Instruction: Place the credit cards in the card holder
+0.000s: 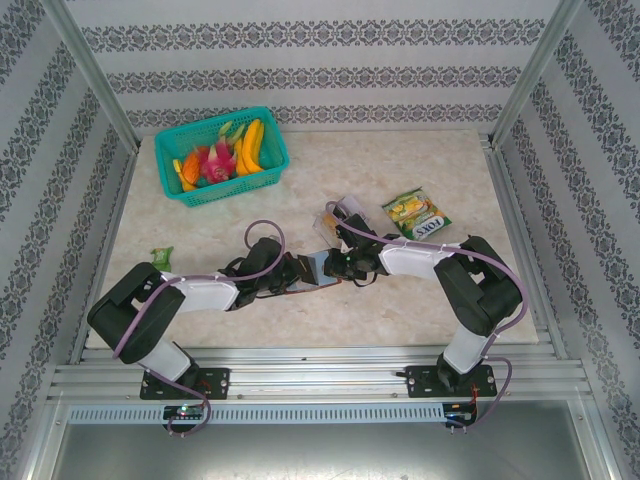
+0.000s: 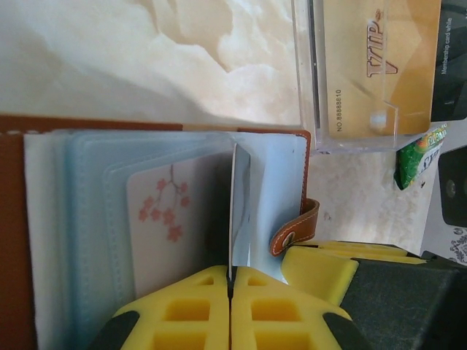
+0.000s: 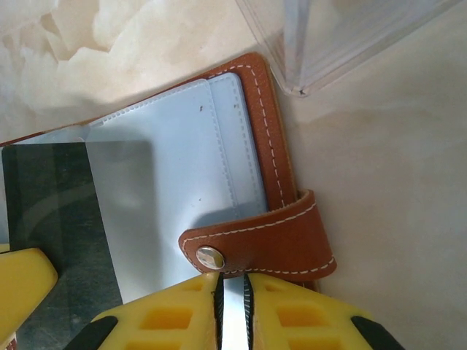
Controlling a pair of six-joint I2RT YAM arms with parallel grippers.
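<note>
On the marbled table (image 1: 420, 300) both arms fold low, elbows out, and reach inward so that the left hand (image 1: 297, 272) and right hand (image 1: 338, 265) meet at mid-table. Between them the card holder (image 1: 316, 266) lies open, its long axis running across the table from one hand to the other. The left hand is clenched on a dark card, standing on edge. The right hand, beside the snap strap (image 3: 255, 248), is open around a thin pale sheet (image 3: 230, 321), card or sleeve I cannot tell. The dark card (image 3: 58, 219) is tilted up over the open holder.
</note>
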